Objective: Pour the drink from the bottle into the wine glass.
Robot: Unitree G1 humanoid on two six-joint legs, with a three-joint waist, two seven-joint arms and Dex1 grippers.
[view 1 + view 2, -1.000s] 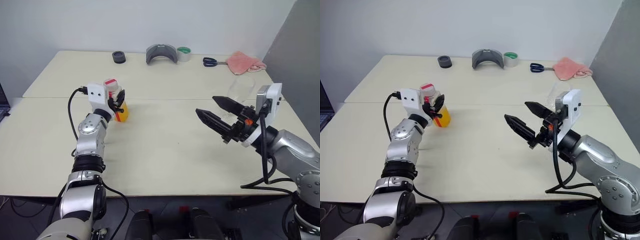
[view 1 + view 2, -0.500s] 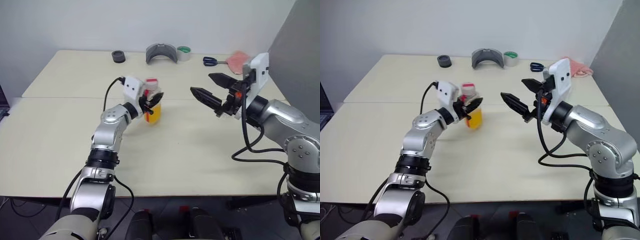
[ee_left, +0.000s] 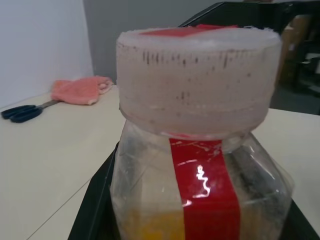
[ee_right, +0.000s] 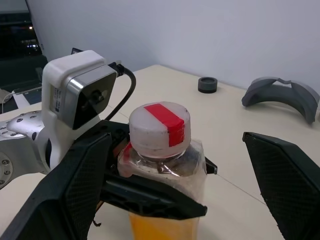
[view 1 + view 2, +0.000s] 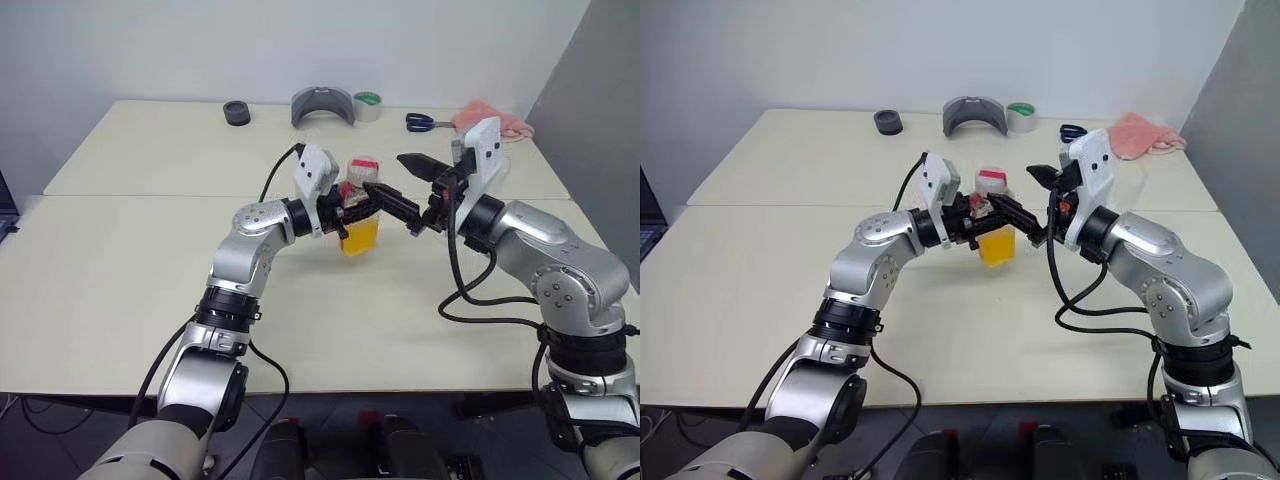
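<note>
Orange drink (image 5: 359, 237) is kept upright in the capped bottle (image 5: 359, 205), clamped by the left gripper (image 5: 350, 203) above mid-table, while the right gripper (image 5: 402, 184), jaws spread wide, is poised just short of the cap (image 4: 159, 126), presumably for unscrewing before pouring.
</note>
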